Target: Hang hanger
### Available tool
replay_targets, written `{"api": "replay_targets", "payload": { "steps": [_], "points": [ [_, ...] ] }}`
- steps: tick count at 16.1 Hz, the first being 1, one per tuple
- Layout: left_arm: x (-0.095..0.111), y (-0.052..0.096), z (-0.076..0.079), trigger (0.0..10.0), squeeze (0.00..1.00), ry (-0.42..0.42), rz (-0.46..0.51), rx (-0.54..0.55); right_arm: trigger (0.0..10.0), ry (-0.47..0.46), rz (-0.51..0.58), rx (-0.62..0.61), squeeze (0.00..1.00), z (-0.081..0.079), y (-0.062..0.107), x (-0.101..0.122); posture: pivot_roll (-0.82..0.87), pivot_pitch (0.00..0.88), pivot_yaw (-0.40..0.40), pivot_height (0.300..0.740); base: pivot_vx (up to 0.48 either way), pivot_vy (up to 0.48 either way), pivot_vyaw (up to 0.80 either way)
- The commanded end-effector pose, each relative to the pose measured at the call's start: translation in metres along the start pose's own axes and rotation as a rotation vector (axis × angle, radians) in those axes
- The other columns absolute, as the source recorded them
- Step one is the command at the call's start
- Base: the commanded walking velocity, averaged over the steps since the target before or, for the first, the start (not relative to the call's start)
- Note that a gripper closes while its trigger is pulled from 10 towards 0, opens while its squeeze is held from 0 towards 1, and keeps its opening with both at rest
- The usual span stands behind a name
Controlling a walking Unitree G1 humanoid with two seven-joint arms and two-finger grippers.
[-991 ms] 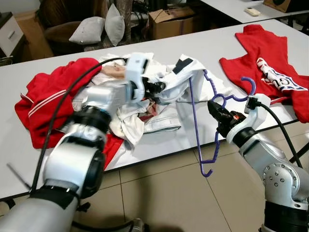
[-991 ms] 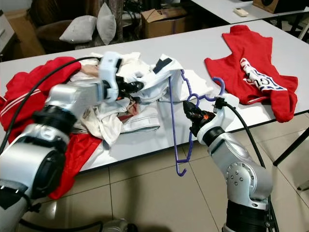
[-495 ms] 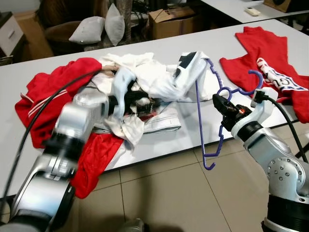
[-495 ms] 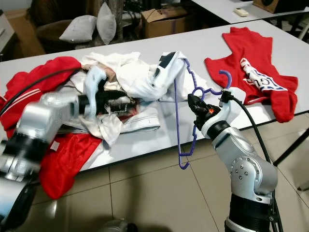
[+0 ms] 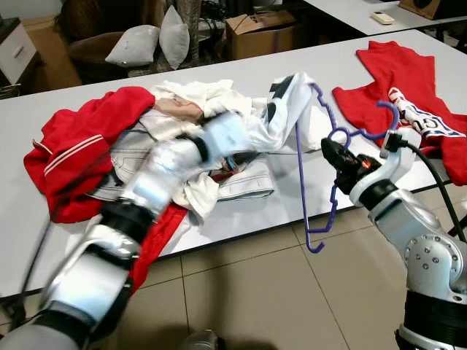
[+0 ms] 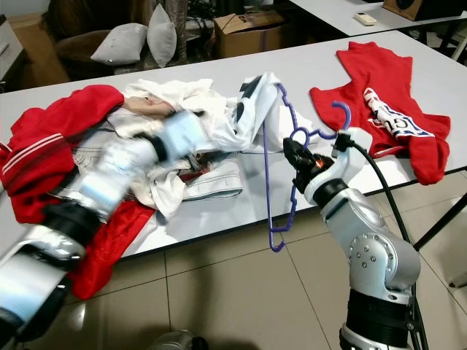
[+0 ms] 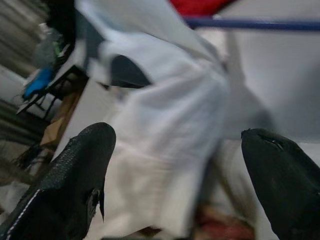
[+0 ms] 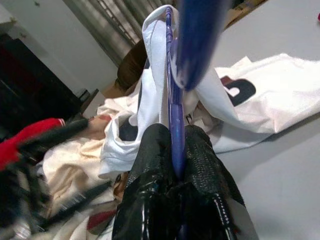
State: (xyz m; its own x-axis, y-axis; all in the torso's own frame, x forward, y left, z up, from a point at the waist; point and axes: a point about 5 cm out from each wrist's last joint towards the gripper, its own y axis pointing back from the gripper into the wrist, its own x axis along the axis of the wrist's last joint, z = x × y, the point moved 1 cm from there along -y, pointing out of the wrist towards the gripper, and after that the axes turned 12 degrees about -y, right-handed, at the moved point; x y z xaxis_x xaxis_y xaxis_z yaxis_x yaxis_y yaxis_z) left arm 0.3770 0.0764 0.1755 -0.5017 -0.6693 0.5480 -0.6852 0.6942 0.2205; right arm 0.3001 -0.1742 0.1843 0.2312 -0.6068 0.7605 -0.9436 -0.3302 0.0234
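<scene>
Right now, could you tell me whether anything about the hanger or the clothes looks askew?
Yes. The purple hanger, pinched in the right hand, hangs sideways with one end below the table edge. Only one shoulder is inside the white shirt, which drapes bunched off its upper end. The left hand is open beside the shirt.

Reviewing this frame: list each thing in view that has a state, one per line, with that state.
purple hanger: gripped near its hook, tilted, one shoulder inside the white shirt, the other hanging past the table edge.
white shirt: partly lifted off the pile, draped on the hanger.
right gripper: fingers shut on the hanger.
left gripper: fingers open, white shirt between them, blurred.
red jersey: lying flat on the table.
</scene>
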Motion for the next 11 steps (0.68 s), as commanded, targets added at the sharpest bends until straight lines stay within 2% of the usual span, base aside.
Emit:
{"api": "replay_targets", "payload": {
  "steps": [1, 2, 3, 4, 5, 8, 9, 10, 11],
  "points": [
    [-0.004, -0.001, 0.002, 10.0, 1.00, -0.062, -0.020, -0.027, 10.0, 0.004, 0.007, 0.011, 0.00, -0.002, -0.001, 0.003, 0.05, 0.000, 0.084, 0.740, 0.000, 0.000, 0.00],
    [-0.007, -0.001, 0.004, 10.0, 1.00, -0.085, -0.039, -0.026, 10.0, 0.007, 0.009, 0.011, 0.00, -0.002, -0.001, 0.004, 0.05, 0.000, 0.084, 0.740, 0.000, 0.000, 0.00],
    [-0.013, -0.001, 0.001, 10.0, 0.89, -0.119, -0.087, 0.020, 10.0, 0.006, 0.010, 0.012, 0.00, -0.002, -0.001, 0.004, 0.05, 0.000, 0.084, 0.740, 0.000, 0.000, 0.00],
    [-0.014, -0.001, 0.000, 10.0, 0.89, -0.130, -0.100, 0.038, 10.0, 0.006, 0.009, 0.012, 0.00, -0.002, -0.001, 0.004, 0.05, 0.000, 0.084, 0.740, 0.000, 0.000, 0.00],
    [-0.018, -0.001, -0.006, 10.0, 0.00, -0.127, -0.130, 0.093, 10.0, 0.005, 0.008, 0.013, 0.00, -0.002, -0.001, 0.003, 0.05, 0.000, 0.082, 0.740, 0.000, 0.000, 0.00],
    [-0.015, -0.006, -0.015, 10.0, 0.00, -0.072, -0.111, 0.200, 10.0, 0.000, 0.004, 0.014, 0.00, -0.002, 0.000, 0.001, 0.05, 0.000, 0.083, 0.740, 0.000, 0.000, 0.00],
    [-0.014, -0.008, -0.014, 9.1, 0.00, -0.062, -0.108, 0.210, 10.0, -0.001, 0.003, 0.014, 0.00, -0.002, 0.000, 0.001, 0.05, 0.000, 0.085, 0.740, 0.000, 0.000, 0.00],
    [-0.012, -0.011, -0.014, 4.2, 0.00, -0.036, -0.106, 0.227, 10.0, -0.002, 0.003, 0.014, 0.00, -0.002, 0.000, 0.001, 0.05, 0.000, 0.086, 0.740, 0.000, 0.000, 0.00],
    [-0.011, -0.014, -0.015, 2.6, 0.00, -0.026, -0.105, 0.241, 10.0, -0.003, 0.003, 0.014, 0.00, -0.002, 0.000, 0.001, 0.05, 0.000, 0.088, 0.740, 0.000, 0.000, 0.00]
  ]
}}
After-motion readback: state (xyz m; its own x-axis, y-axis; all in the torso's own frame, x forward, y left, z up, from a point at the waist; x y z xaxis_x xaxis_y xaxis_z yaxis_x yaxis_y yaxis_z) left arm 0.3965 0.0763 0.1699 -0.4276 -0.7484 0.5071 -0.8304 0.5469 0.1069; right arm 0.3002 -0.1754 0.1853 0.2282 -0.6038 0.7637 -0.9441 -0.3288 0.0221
